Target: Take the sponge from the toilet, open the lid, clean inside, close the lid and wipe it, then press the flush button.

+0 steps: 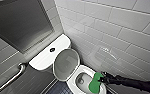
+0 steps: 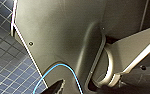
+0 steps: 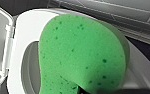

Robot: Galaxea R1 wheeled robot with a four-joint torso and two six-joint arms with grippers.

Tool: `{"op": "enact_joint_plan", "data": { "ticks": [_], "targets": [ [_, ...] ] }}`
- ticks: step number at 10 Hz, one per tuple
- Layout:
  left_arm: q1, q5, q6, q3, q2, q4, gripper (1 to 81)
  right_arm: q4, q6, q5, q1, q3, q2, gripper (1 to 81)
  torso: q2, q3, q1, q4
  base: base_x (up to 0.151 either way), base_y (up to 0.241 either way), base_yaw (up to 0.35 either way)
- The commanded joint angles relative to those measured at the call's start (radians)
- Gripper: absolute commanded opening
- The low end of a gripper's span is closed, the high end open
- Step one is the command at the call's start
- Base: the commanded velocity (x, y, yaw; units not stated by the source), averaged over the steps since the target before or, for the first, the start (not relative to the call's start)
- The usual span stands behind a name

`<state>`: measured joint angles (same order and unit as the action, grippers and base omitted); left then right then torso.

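Item: sponge, bright green, bean-shaped. Location: over the right rim of the toilet bowl, its lower end hanging into the opening.
Holder: right tool, clamped on the sponge's right edge; its dark arm enters from the right.
Lid: raised, leaning back toward the tank top, greyish inner face showing.
Flush button: small, dark, mid tank top, well apart from the sponge.
Surroundings: grey tiled wall on the right, metal grab bar on the left.
Left tool: dark tip above the blue-tiled floor; I cannot tell its state.
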<state>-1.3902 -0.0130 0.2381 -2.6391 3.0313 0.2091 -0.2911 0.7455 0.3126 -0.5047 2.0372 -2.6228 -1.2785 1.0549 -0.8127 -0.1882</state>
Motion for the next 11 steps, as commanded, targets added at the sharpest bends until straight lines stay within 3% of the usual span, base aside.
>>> {"op": "enact_joint_plan", "data": {
  "ticks": [1,6,11],
  "targets": [
    [-0.023,0.084,-0.005,-0.001,0.0,0.007,81.1,-0.002,0.006,0.08,0.11,-0.011,0.082,1.0,0.0,0.0,0.0,0.0,0.0,0.0,0.0],
    [-0.023,0.082,-0.023,-0.001,0.008,0.007,81.1,-0.002,0.012,0.066,0.014,-0.056,0.14,1.0,0.0,0.0,0.0,0.0,0.0,0.0,0.0],
    [-0.023,0.082,-0.034,-0.001,0.015,0.006,81.1,-0.033,0.009,0.068,-0.067,-0.057,0.056,1.0,0.0,0.0,0.0,0.0,0.0,0.0,0.0]
  ]
}}
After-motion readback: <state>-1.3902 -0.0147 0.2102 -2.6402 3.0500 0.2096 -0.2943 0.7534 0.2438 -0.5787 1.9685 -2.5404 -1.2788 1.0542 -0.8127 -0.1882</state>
